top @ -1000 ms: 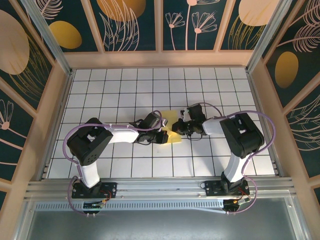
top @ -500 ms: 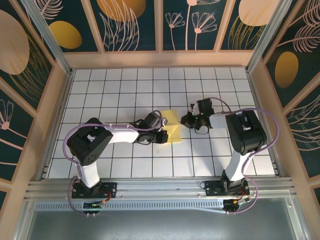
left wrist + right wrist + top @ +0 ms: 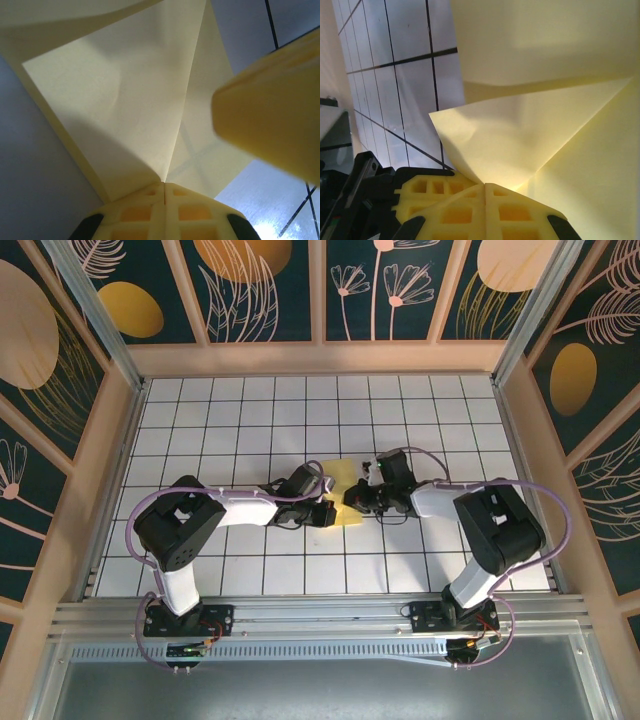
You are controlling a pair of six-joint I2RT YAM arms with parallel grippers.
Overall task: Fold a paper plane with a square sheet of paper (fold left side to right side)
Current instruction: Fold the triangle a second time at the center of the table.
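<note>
Around my work lies a table (image 3: 240,420) of white tiles with dark grid lines, boxed in by three dark walls (image 3: 270,290) painted with pale leaves and orange discs. A metal rail (image 3: 320,618) runs along the bottom of the top view, where my two arm bases are bolted. Two purple cables (image 3: 143,512) loop beside the arms, one on each.

There is one square sheet of paper (image 3: 343,474), pale yellow and already folded into layered flaps. It sits just right of the middle of the top view, flat on the tiles. My two grippers meet over it and cover its middle, so pale strips show above and below them.

My left gripper (image 3: 325,512) reaches in from the left, at the sheet's lower left edge. Its fingers are pressed together. In the left wrist view a crease runs down to meet their tips at the bottom centre. Whether a layer is nipped between them I cannot tell. A blurred yellow block (image 3: 272,115) fills the right side of that view and hides part of the sheet; it looks like a finger of my other gripper.

My right gripper (image 3: 352,496) comes in from the right at the sheet's right edge, fingers also together. In the right wrist view, one pointed flap stands up just above its tips.
</note>
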